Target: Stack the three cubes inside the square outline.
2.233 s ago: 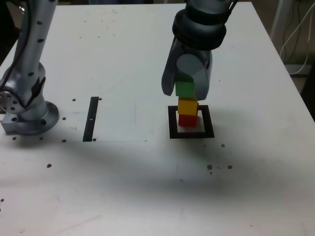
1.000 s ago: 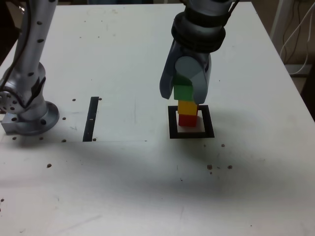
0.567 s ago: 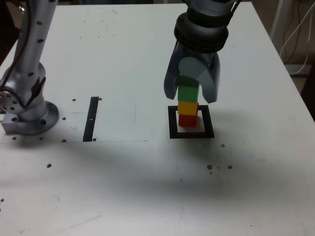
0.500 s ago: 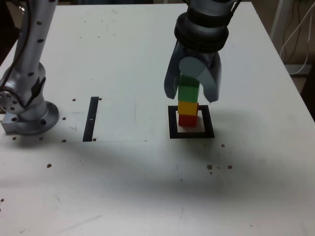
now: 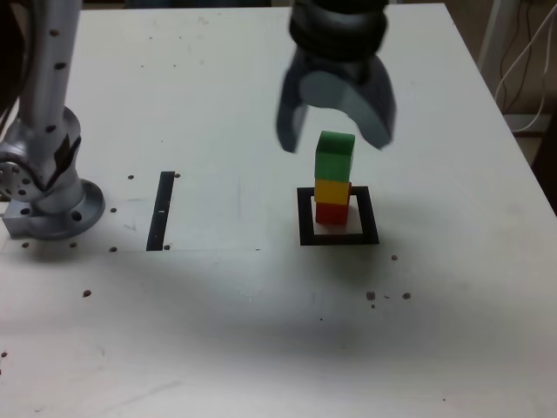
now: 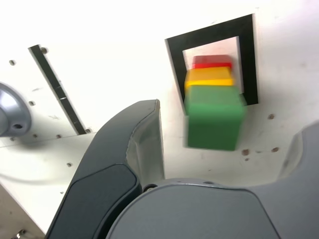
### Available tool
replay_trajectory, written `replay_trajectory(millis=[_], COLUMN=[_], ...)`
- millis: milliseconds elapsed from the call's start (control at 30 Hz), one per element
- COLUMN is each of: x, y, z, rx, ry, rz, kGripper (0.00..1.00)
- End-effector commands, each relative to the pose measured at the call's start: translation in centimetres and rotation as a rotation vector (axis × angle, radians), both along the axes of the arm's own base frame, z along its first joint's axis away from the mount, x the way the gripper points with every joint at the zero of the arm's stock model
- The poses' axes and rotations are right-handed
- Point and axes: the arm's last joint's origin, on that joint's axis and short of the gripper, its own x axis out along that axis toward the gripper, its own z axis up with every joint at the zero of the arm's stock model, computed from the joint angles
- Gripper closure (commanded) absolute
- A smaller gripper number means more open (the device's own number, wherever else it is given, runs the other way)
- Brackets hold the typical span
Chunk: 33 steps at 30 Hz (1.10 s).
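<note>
White tabletop (image 5: 218,305) bears a black square outline (image 5: 369,218); inside it, red (image 5: 332,213), yellow (image 5: 332,192) and green (image 5: 334,162) cubes stand stacked, green uppermost, just below the wide-open, empty gripper (image 5: 335,144).

grey rounded pincer (image 5: 335,139), black collar (image 5: 338,33), pale grey tubular arm (image 5: 52,65), dark cable.

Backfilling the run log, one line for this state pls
stack: red cube, yellow cube, green cube, bottom to top | place: inside square outline | pincer: open, holding nothing
</note>
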Motion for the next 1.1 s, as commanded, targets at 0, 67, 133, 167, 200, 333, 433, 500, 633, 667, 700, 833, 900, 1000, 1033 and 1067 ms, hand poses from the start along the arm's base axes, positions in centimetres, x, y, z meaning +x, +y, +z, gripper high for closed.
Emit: replay_trajectory(millis=[0,67,133,167,200,333,433,500,633,667,700,833,900,1000,1033,1067], x=[-2.1,-3.7,-5.3,-6.3,-7.1,-10.3,-12.7,-14.3,-16.8,-17.2,-17.5,-18.3,-18.7,-19.2,-19.3,-19.4], y=[0.3,0.5,0.7,0.9,1.0,1.4,1.7,2.0,2.3,2.3,2.4,2.5,2.5,2.6,2.6,2.6], z=[2.0,2.9,3.7,4.0,4.2,3.9,2.9,1.9,-0.5,-1.0,-1.5,-3.5,-4.6,-5.9,-6.2,-6.4], rx=[-0.005,-0.009,-0.014,-0.018,-0.021,-0.033,-0.033,-0.03,-0.035,-0.038,-0.041,-0.046,-0.046,-0.051,-0.053,-0.053], ry=[-0.04,-0.06,-0.078,-0.085,-0.087,-0.062,-0.027,-0.007,0.0,-0.003,-0.006,0.007,0.018,0.019,0.017,0.015], rz=[0.0,0.001,0.001,0.002,0.002,0.004,0.006,0.009,0.028,0.034,0.038,0.051,0.06,0.08,0.085,0.089], kGripper=[0.01,0.01,0.01,0.01,0.01,0.01,0.01,0.01,0.01,0.01,0.01,0.01,0.01,0.01,0.01,0.01])
